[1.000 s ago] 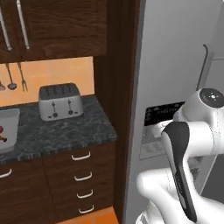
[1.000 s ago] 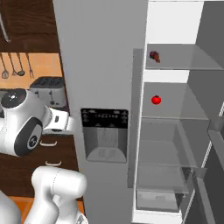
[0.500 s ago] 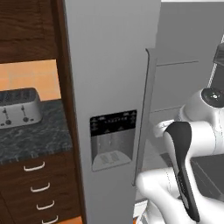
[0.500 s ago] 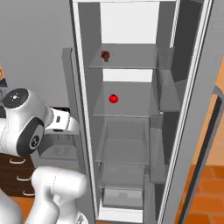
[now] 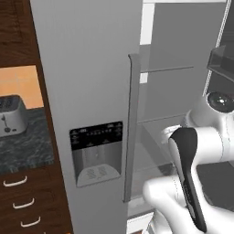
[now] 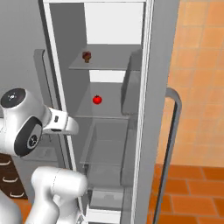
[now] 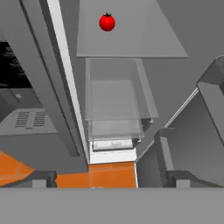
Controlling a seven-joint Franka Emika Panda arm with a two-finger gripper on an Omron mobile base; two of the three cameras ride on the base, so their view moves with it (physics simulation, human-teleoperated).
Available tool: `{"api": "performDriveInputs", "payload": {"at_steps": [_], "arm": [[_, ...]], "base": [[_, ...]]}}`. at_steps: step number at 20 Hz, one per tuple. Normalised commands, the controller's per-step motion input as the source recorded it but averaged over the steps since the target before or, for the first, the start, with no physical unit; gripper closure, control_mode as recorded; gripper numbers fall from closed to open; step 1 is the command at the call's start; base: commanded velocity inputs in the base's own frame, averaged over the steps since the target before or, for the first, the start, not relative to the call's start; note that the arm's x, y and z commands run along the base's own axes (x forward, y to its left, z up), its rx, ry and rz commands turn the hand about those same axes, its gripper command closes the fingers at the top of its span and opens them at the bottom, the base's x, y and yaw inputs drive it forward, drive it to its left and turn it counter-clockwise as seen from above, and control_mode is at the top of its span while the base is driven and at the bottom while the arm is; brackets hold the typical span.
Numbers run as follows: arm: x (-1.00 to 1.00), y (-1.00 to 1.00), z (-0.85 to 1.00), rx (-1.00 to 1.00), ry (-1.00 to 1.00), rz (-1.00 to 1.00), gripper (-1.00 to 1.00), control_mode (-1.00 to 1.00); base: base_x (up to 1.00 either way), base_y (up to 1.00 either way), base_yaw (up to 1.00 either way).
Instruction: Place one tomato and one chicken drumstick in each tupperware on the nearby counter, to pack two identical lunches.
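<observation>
A small red tomato (image 6: 97, 100) sits on the middle glass shelf of the open fridge; the hand view has the tomato (image 7: 107, 22) far ahead, near its top edge. One shelf higher lies a small brown thing (image 6: 86, 56) that looks like the chicken drumstick. My white arm (image 6: 30, 127) stands left of the fridge opening, well short of the shelves. My gripper is open and nothing lies between its fingers. The black marbled counter (image 5: 23, 141) shows at the far left. The tupperware is out of view.
A shut fridge door (image 5: 87, 68) with a dispenser panel (image 5: 96, 153) and a long handle (image 5: 130, 128) stands left of the opening. An open door (image 6: 157, 109) bounds the right side. Clear drawers (image 7: 113, 105) sit below the shelves. A toaster (image 5: 11, 114) stands on the counter.
The whole picture has slid from the counter and toaster to the open fridge, so the base has moved right. The tomato and the brown thing keep their shelves. The gripper stays open.
</observation>
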Motion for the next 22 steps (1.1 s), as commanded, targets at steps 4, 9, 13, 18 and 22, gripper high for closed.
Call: {"api": "performDriveInputs", "payload": {"at_steps": [4,9,13,18,22], "arm": [[0.0,0.0,0.0,0.0,0.0,0.0,-1.0,1.0],[0.23,0.01,-0.01,0.0,0.0,0.0,-1.0,-1.0],[0.65,-0.02,-0.12,0.02,0.0,0.03,-1.0,-1.0],[0.77,0.0,-0.26,0.0,0.0,0.26,-1.0,-1.0],[0.73,0.0,-0.25,0.0,0.0,0.24,-1.0,-1.0]], "base": [[0.43,-0.32,0.01],[0.35,0.07,0.0],[0.0,0.0,0.0],[0.0,0.0,0.0],[0.0,0.0,0.0]]}}
